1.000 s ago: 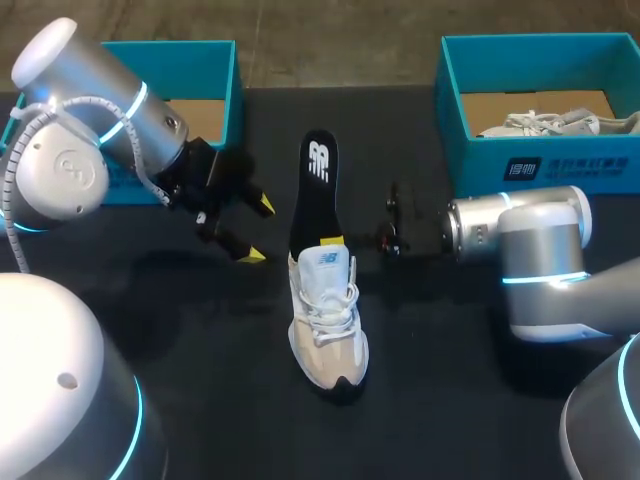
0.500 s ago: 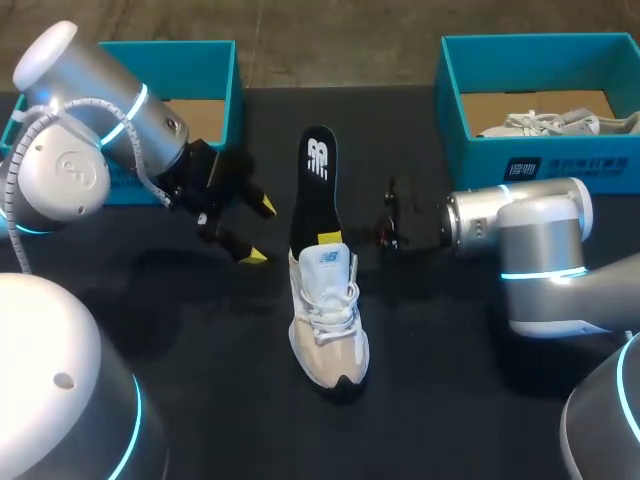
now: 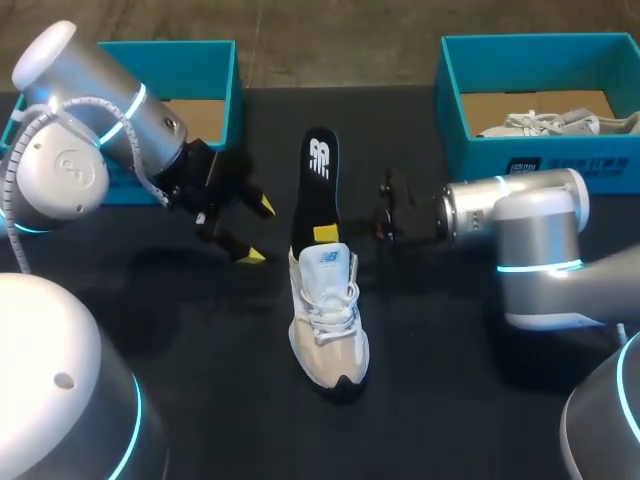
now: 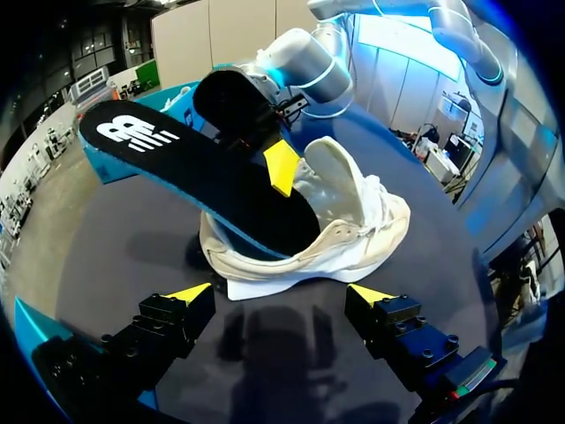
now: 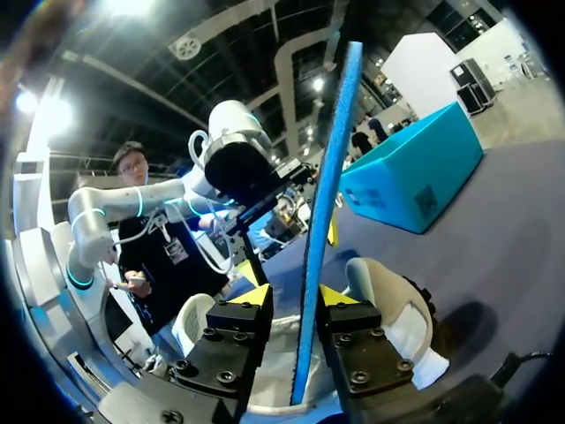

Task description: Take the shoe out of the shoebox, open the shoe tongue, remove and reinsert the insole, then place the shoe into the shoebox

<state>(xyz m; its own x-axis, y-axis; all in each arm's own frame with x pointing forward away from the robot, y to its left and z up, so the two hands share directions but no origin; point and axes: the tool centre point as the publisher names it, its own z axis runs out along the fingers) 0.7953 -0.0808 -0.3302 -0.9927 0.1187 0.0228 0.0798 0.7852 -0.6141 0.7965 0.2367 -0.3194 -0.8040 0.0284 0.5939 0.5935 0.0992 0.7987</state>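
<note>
Shoe (image 3: 328,320) lies on the table (image 3: 470,400), outside the shoebox (image 3: 170,45). Insole (image 3: 316,185) has its front end inside the shoe and its heel end angled up and out, edge-on between the right gripper's closing jaws. Left gripper (image 3: 257,230) hangs just beside the shoe, jaws spread, holding nothing. Risk: nothing pins the shoe, so any pull or push on the insole may drag or tip it, and the thin foam may buckle or slip from the pinch.
</note>
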